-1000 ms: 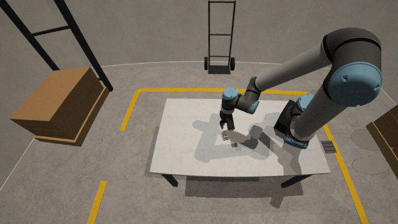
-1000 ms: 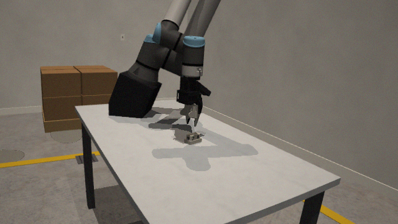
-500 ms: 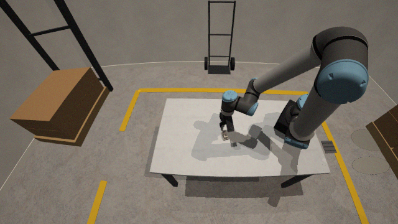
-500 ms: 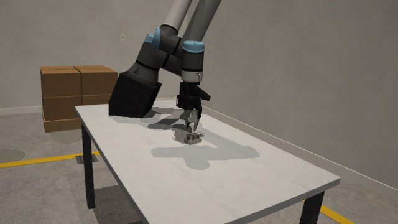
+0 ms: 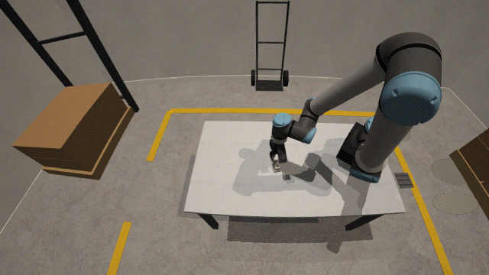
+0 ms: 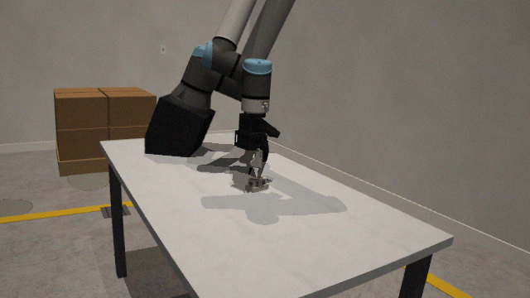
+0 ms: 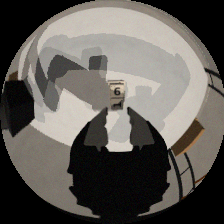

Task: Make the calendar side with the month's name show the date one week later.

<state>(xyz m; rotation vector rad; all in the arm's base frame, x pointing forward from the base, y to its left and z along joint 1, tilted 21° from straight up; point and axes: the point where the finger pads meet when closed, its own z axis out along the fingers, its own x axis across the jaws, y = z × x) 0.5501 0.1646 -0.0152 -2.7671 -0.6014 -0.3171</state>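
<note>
The small calendar (image 6: 257, 185) sits on the white table, a tray with digit cubes. It also shows in the top view (image 5: 276, 167), too small there to read. In the wrist view a cube face showing 6 (image 7: 116, 91) lies just beyond my fingertips, with a dark mark (image 7: 116, 105) under it that I cannot read. My gripper (image 6: 258, 170) points straight down, just above the calendar. Its fingers stand a narrow gap apart with nothing between them. The second cube's digit is hidden.
The arm's dark base block (image 6: 178, 124) stands on the table's far side. Stacked cardboard boxes (image 6: 103, 124) stand on the floor behind the table. A large box (image 5: 72, 127) and a hand truck (image 5: 270, 46) stand further off.
</note>
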